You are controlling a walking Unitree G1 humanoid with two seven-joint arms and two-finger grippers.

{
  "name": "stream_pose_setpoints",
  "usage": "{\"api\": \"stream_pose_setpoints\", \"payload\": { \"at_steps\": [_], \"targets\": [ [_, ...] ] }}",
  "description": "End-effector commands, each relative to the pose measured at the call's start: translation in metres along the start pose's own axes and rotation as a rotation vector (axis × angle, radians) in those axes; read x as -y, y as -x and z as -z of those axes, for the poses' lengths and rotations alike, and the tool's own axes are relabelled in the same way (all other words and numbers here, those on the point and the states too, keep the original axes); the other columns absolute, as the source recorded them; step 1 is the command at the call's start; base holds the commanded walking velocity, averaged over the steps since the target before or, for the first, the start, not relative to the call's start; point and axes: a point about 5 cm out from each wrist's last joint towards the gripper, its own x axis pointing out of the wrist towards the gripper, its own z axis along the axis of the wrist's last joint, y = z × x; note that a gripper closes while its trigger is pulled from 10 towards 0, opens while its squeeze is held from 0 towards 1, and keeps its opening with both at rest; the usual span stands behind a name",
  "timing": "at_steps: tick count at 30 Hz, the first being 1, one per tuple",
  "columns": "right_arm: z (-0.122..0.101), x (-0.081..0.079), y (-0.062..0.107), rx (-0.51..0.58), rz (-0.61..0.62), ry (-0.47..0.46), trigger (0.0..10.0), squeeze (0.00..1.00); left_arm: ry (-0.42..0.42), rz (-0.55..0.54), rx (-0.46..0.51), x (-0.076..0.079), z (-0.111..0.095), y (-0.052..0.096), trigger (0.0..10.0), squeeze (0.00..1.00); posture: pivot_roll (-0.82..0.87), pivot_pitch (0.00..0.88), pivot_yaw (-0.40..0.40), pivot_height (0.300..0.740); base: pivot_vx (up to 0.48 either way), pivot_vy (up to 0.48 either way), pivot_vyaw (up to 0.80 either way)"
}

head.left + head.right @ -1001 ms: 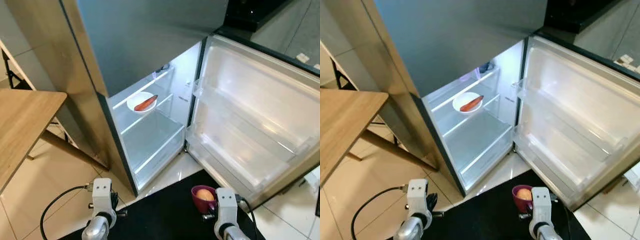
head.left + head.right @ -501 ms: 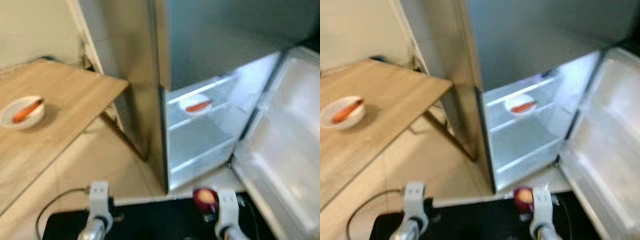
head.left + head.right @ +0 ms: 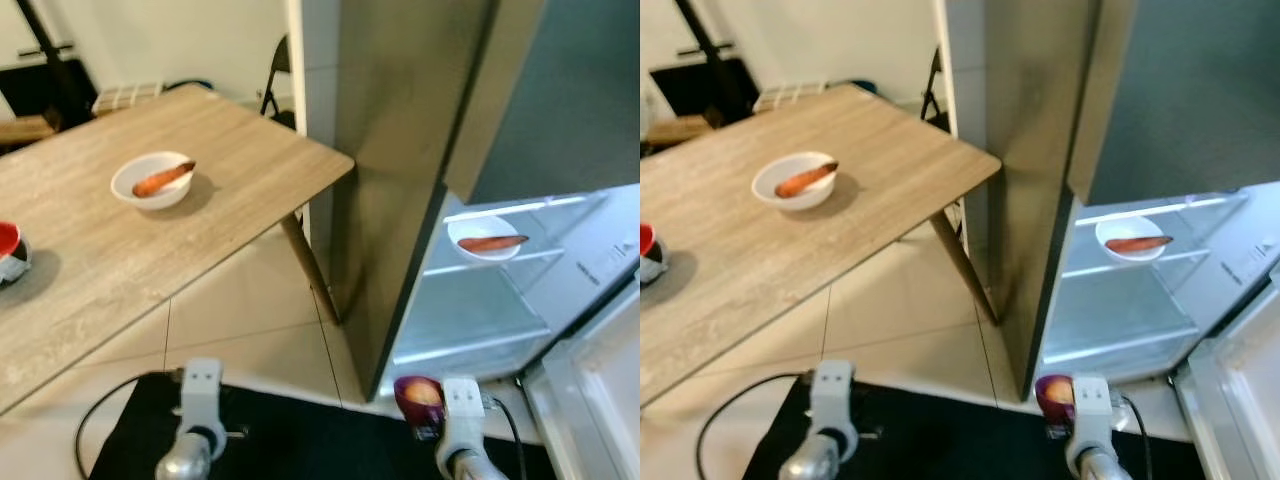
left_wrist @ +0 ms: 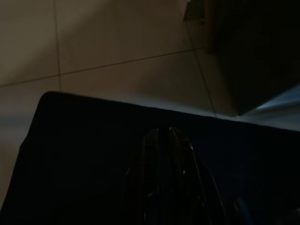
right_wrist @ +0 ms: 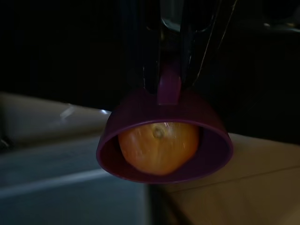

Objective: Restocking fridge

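Looks like the carry step: right gripper (image 5: 169, 70) is clamped on the handle of a purple cup (image 5: 164, 140) with an orange (image 5: 158, 146) inside, held low by the open fridge (image 3: 480, 300). Next it needs lifting onto a shelf, maybe beside the white bowl (image 3: 487, 238). Left gripper (image 4: 163, 140) hangs idle, fingers together, empty.

table (image 3: 230, 200): left, bowl with carrot (image 3: 152, 180) on it | fridge (image 3: 400, 150): right of table, door open | plate with carrot (image 3: 487, 237): on fridge shelf | cup with orange (image 5: 164, 140): low, before fridge, in right gripper (image 5: 169, 77) jaws
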Motion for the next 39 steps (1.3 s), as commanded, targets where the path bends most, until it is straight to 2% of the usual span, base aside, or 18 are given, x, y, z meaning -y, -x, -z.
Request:
{"api": "stream_pose_setpoints", "payload": {
  "at_steps": [1,10,12,17,21,27,39],
  "targets": [
    [0.004,0.000,0.002,-0.005,0.009,-0.029,10.0,0.00,-0.004,-0.001,-0.044,0.000,0.011,0.005,10.0,0.00,-0.17,0.100,0.044,0.740,0.000,0.000,0.00],
    [0.004,0.001,0.002,-0.007,0.010,-0.037,10.0,0.00,-0.007,-0.003,-0.037,0.001,0.009,0.004,10.0,0.00,-0.17,0.101,0.042,0.740,0.000,0.000,0.00],
    [0.006,0.000,0.002,-0.011,0.000,-0.061,10.0,0.00,-0.006,-0.002,-0.035,0.001,0.009,0.004,10.0,0.00,-0.17,0.101,0.042,0.740,0.000,0.000,-0.80],
    [0.008,0.002,0.003,-0.023,0.026,-0.046,10.0,0.00,-0.008,0.009,-0.030,0.003,0.009,0.004,10.0,0.00,-0.17,0.102,0.046,0.740,0.000,0.000,-0.75],
    [0.008,0.002,0.003,-0.023,0.035,-0.028,10.0,0.00,-0.015,0.029,-0.018,0.006,0.008,0.003,10.0,0.00,-0.17,0.103,0.049,0.740,0.000,0.000,0.00],
    [0.008,0.003,0.004,-0.024,0.040,-0.030,10.0,0.00,0.019,-0.016,0.012,0.002,0.003,0.002,10.0,0.00,-0.17,0.107,0.049,0.740,0.000,0.000,0.00],
    [0.009,0.003,0.004,-0.024,0.038,-0.027,10.0,0.00,0.029,-0.025,0.026,0.002,-0.001,0.001,10.0,0.00,-0.17,0.112,0.049,0.740,0.000,-0.477,0.00]
  ]
}}
